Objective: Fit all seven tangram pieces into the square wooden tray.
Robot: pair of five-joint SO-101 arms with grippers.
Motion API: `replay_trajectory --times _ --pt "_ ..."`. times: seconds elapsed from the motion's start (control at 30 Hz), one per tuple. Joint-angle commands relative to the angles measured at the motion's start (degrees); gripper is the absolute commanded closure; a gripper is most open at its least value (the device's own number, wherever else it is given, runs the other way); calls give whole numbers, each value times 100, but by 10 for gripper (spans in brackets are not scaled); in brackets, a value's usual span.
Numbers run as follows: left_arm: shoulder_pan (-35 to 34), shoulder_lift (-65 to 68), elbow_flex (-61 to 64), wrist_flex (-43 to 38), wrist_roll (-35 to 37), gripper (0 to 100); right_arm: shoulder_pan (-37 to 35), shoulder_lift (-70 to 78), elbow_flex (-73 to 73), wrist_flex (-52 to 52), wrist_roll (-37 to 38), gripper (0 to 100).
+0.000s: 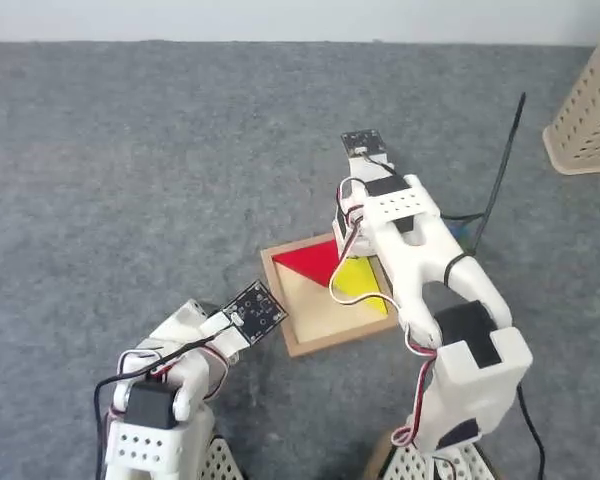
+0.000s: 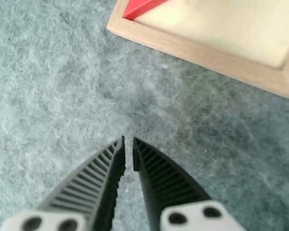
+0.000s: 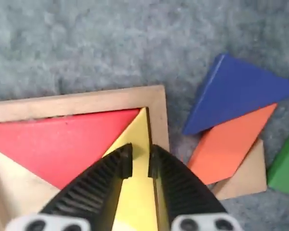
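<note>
The square wooden tray (image 1: 278, 308) is lying on the grey carpet (image 1: 130, 150) between our two arms. Inside it a red triangle (image 3: 53, 137) is sitting along one wall. A yellow triangle (image 3: 137, 126) is lying edge to edge against it, reaching into the corner, and the rest of the tray floor is showing bare wood. Our right gripper (image 3: 140, 161) is hanging over the yellow triangle, its jaws drawn almost together and gripping nothing.

Just outside that corner a blue triangle (image 3: 231, 91), an orange parallelogram (image 3: 229, 144), a pale wooden piece (image 3: 248, 178) and a green piece (image 3: 286, 168) are lying clustered on the carpet, the orange one covering part of the pale one. Our left gripper (image 2: 128, 144) is hanging over the carpet near another tray corner, likewise closed on nothing. A slatted basket (image 1: 590, 110) is standing at the far edge.
</note>
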Motion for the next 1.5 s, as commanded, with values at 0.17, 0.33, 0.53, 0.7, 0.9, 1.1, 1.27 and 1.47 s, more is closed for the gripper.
replay_trajectory --times 0.17,0.33,0.53,0.7,0.9,1.1,1.27,1.47 --pt "9 -97 -57 26 -62 973 734 -1701 440 277 897 936" --pt "-9 -97 -57 26 -62 973 1235 -2141 686 338 1433 936" --pt "-18 -97 -57 26 -62 973 1473 -2703 1380 646 2127 939" --pt "-18 -97 -57 26 -62 973 1604 -3354 2215 365 2189 939" --pt "-18 -97 -57 26 -62 973 1569 -3670 3332 -716 1873 939" --pt "-18 -97 -57 26 -62 973 1569 -3670 3569 -875 1626 939" --pt "-18 -97 -57 26 -62 973 1569 -3670 3666 -910 1626 939" --pt "-18 -97 -57 26 -62 973 1631 -3670 3745 -1138 1679 939"
